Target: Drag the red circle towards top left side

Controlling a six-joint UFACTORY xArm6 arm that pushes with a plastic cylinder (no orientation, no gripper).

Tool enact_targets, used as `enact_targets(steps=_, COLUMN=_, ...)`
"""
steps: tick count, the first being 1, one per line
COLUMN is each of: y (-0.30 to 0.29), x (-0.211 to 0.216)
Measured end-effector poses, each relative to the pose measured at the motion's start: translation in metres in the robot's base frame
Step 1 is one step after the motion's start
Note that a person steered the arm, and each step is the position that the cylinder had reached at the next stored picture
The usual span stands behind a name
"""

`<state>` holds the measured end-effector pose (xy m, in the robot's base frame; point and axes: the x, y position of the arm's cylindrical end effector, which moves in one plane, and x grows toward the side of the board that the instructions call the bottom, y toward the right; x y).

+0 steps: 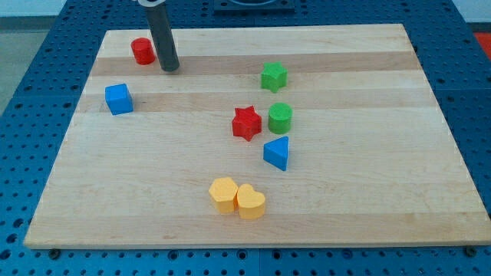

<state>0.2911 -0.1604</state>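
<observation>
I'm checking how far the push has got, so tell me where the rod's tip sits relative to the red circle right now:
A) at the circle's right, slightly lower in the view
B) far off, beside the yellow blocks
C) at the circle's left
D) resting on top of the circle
A: my tip sits just to the view's right of the red circle and a little lower, near the board's top-left corner, with a narrow gap showing between them.

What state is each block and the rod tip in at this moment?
red circle: upright, near the board's top left.
my tip: on the board, just right of the red circle, gap unclear.
blue cube: alone.
red star: beside green cylinder.
yellow hexagon: touching yellow heart.
</observation>
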Motion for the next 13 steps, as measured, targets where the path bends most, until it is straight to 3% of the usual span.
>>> enact_targets(steps=4, y=-0.041, x=-0.012)
enact_targets(steps=6, y=-0.016, x=-0.025)
enact_targets(steps=10, y=-0.037, x=-0.045)
enact_targets(steps=13, y=0.010, x=-0.032)
